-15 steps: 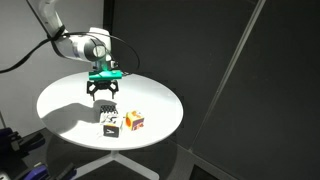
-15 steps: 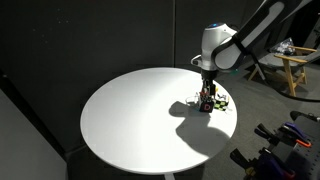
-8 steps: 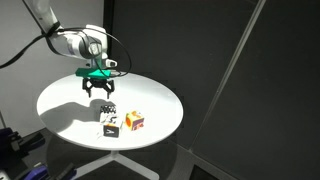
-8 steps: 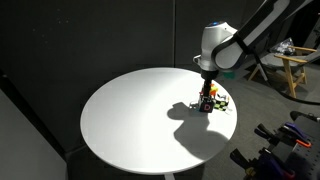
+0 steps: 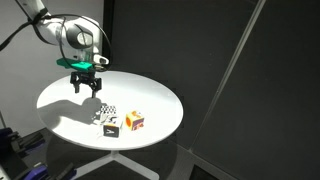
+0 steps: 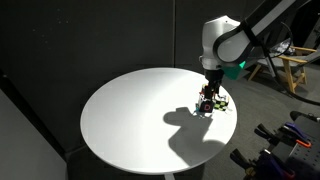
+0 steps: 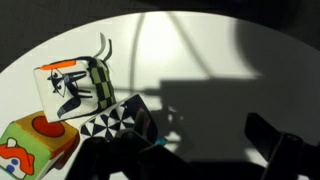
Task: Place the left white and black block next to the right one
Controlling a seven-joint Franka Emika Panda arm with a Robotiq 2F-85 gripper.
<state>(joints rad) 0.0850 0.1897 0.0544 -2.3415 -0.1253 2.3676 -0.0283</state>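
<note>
a bright light strikes the white table point(image 5: 155, 100), casting hard shadows amid dim surroundings

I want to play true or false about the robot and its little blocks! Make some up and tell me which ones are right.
1. The gripper is holding a block. False: it is open and empty, up above the table.
2. The checkered block sits right beside the white and black block. True.
3. Three blocks are on the table, one of them an orange cube. True.
4. The table is square. False: it is round and white.
</note>
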